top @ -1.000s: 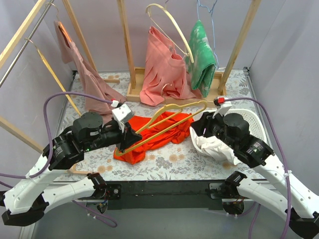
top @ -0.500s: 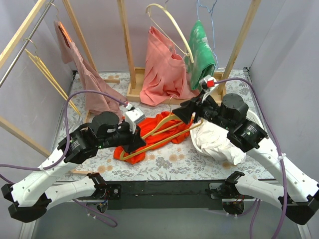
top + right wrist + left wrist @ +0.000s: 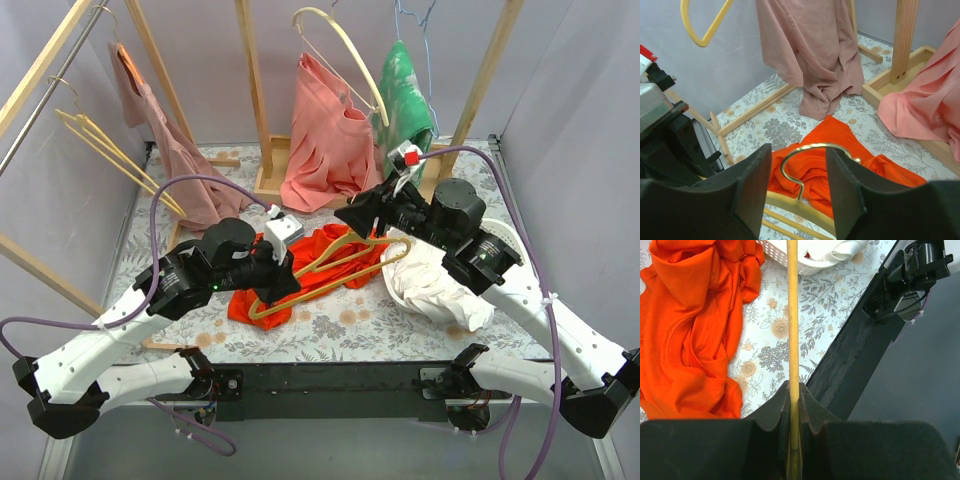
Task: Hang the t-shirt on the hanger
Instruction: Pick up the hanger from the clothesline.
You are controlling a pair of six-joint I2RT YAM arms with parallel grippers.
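Note:
The red-orange t-shirt [image 3: 322, 248] lies crumpled on the floral table; it also shows in the left wrist view [image 3: 695, 330] and in the right wrist view [image 3: 840, 160]. The pale-yellow hanger [image 3: 320, 292] is held slanted well above it. My left gripper [image 3: 275, 287] is shut on the hanger's bar [image 3: 792, 330] at its lower left end [image 3: 794, 392]. My right gripper [image 3: 352, 217] is open, its jaws standing either side of the hanger's metal hook [image 3: 807, 150] without touching it [image 3: 797, 172].
A white basket [image 3: 505, 240] with a white cloth bundle [image 3: 435, 285] sits right of the t-shirt. A wooden rack [image 3: 265, 185] behind holds salmon-pink [image 3: 330, 140], green [image 3: 405, 110] and dusty-pink [image 3: 170, 150] garments. Spare yellow hangers [image 3: 110, 150] hang on the left rail.
My right arm has swung from the basket left to the hanger's hook and brackets it. My left gripper has lowered the hanger a little. The spare hangers on the rail have swung.

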